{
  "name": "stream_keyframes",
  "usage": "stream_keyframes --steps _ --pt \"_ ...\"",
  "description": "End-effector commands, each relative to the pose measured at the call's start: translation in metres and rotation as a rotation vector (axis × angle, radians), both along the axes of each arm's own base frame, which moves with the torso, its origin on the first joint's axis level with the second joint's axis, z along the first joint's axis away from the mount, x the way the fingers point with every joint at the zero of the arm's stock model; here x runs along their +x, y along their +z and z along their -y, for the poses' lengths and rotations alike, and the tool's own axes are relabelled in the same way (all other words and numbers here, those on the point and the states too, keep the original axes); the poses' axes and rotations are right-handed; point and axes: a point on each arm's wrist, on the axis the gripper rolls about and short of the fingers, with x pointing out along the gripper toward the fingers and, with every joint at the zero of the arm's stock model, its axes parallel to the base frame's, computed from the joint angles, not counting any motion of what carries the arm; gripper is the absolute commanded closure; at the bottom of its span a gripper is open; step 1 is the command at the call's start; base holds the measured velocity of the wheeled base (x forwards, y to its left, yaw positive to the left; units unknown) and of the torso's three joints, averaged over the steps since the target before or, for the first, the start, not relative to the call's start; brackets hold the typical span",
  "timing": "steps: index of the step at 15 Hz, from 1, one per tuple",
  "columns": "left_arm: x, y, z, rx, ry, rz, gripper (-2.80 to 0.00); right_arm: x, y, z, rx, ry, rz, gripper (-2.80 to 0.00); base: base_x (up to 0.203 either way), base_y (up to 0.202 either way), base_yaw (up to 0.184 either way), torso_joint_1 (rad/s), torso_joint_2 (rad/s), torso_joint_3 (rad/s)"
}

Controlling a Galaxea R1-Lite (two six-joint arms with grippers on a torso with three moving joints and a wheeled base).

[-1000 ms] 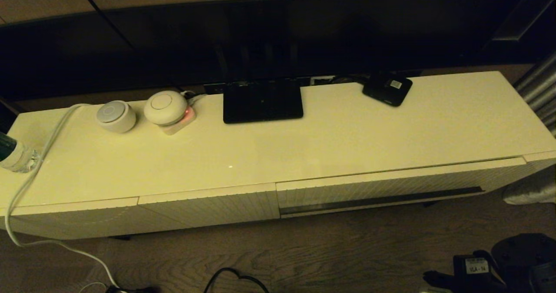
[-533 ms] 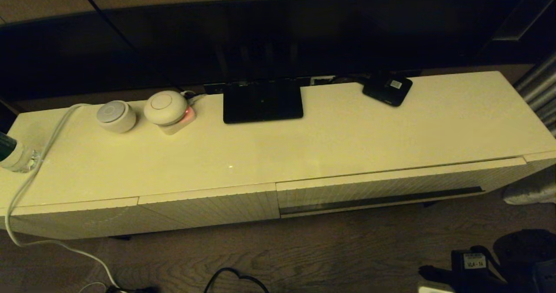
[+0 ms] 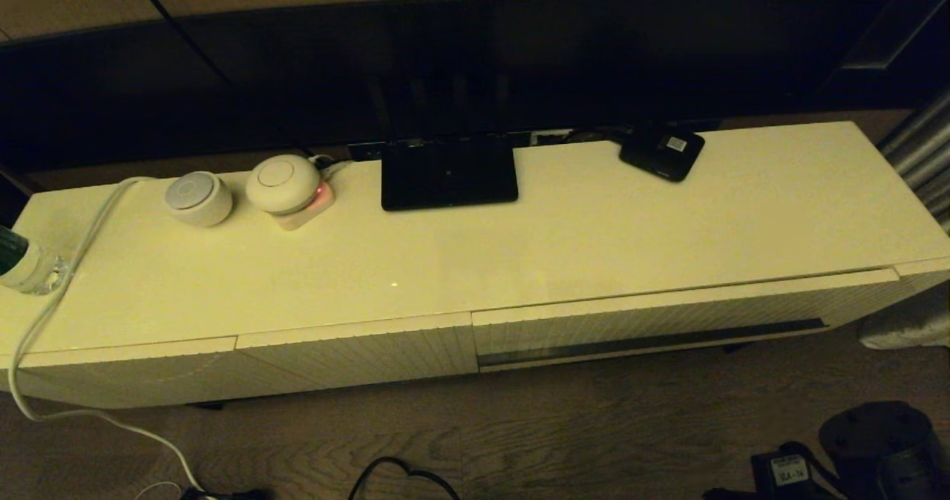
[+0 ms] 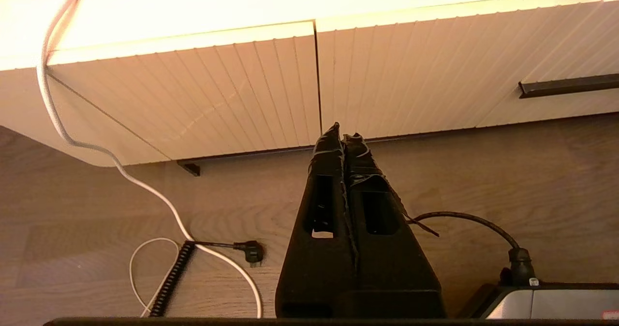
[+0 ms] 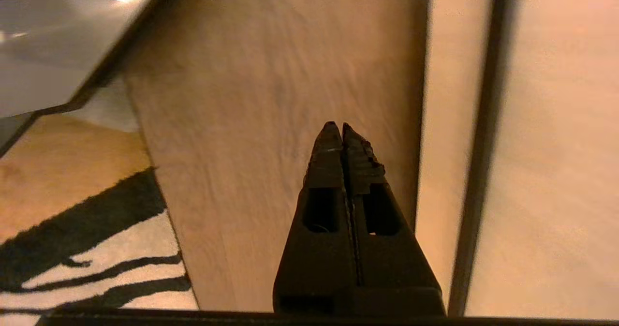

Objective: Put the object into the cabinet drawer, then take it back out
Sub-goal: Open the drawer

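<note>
The black folding umbrella is nowhere in view. The wide ribbed cream drawer (image 3: 668,320) in the right half of the low cabinet is shut, its dark handle groove (image 3: 653,340) running along its lower part; the left wrist view shows the same drawer front (image 4: 435,69) and groove (image 4: 568,86). My left gripper (image 4: 343,131) hangs shut and empty over the wooden floor in front of the cabinet. My right gripper (image 5: 337,125) is shut and empty too, low over the floor, beside a pale surface with a dark stripe (image 5: 483,147). Only part of the right arm (image 3: 876,441) shows in the head view.
On the cabinet top stand a black screen foot (image 3: 448,173), a small black box with a white label (image 3: 662,151), two round white devices (image 3: 241,188) and a bottle (image 3: 18,262). A white cable (image 4: 116,164) trails to the floor. A striped rug (image 5: 72,248) lies near the right gripper.
In the head view the right arm at the bottom right has sunk lower and further left, away from the frame's corner. The drawer and cabinet top are unchanged.
</note>
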Motion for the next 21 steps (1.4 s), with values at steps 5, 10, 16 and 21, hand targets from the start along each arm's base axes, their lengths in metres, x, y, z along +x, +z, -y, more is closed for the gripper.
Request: stream_keyframes --steps 5,10,16,21 --pt "0.000 -0.001 0.000 0.000 0.001 -0.003 0.00 0.013 -0.010 -0.009 -0.022 0.009 -0.056 -2.80 0.000 0.000 0.000 0.000 0.00 0.000" --pt "0.000 -0.001 0.000 0.000 0.001 -0.003 0.00 0.012 -0.005 -0.006 0.008 -0.008 -0.013 -2.80 0.000 0.000 0.000 0.000 0.00 0.000" --pt "0.000 -0.001 0.000 0.000 0.001 -0.003 0.00 0.018 -0.010 0.004 -0.024 -0.057 -0.035 -2.80 0.000 0.000 0.000 0.000 0.00 0.000" --pt "0.000 -0.001 0.000 0.000 0.001 -0.003 0.00 0.039 -0.023 0.008 -0.060 -0.078 -0.095 -2.80 0.000 0.000 0.000 0.000 0.00 0.000"
